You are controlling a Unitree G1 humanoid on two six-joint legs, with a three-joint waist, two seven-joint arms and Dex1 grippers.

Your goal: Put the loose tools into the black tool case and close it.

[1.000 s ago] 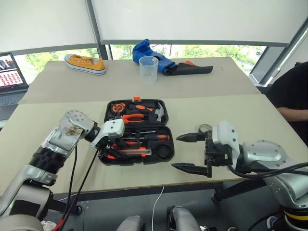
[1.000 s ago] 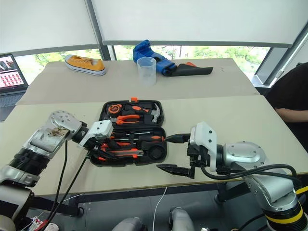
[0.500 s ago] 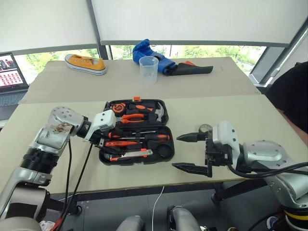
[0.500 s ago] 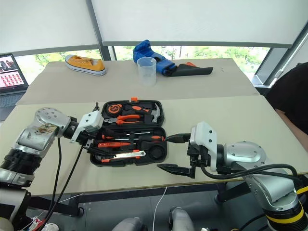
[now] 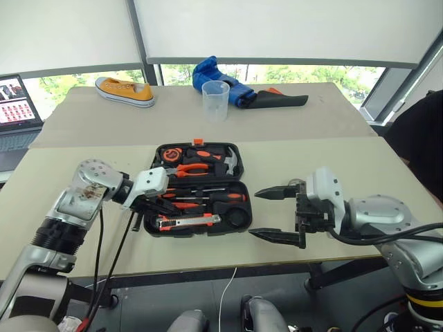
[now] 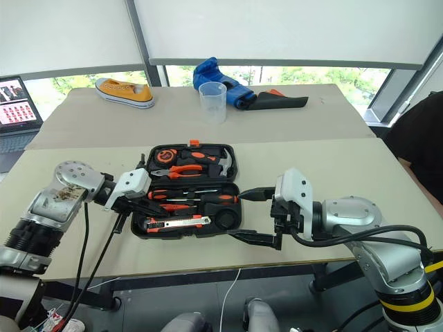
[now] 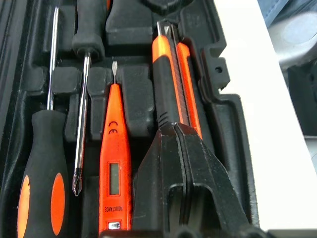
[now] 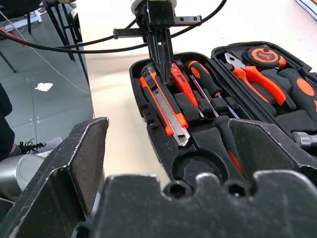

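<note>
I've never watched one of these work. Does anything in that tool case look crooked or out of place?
Mostly tidy. The utility knife lies slightly slanted along the near edge of the black tool case, which is open. The round recess beside the knife looks empty.

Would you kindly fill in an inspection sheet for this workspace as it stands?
Surface: beige table.
Job's things: black tool case lies open; utility knife, tester screwdriver and two screwdrivers sit in its recesses.
Clutter: yellow shoe, plastic cup, blue cloth, dark pouch.
Grippers: left gripper shut over the knife's end; right gripper open beside the case.
Cables: black cables hang from the left arm.
Surroundings: laptop, windows, a person's dark sleeve.
</note>
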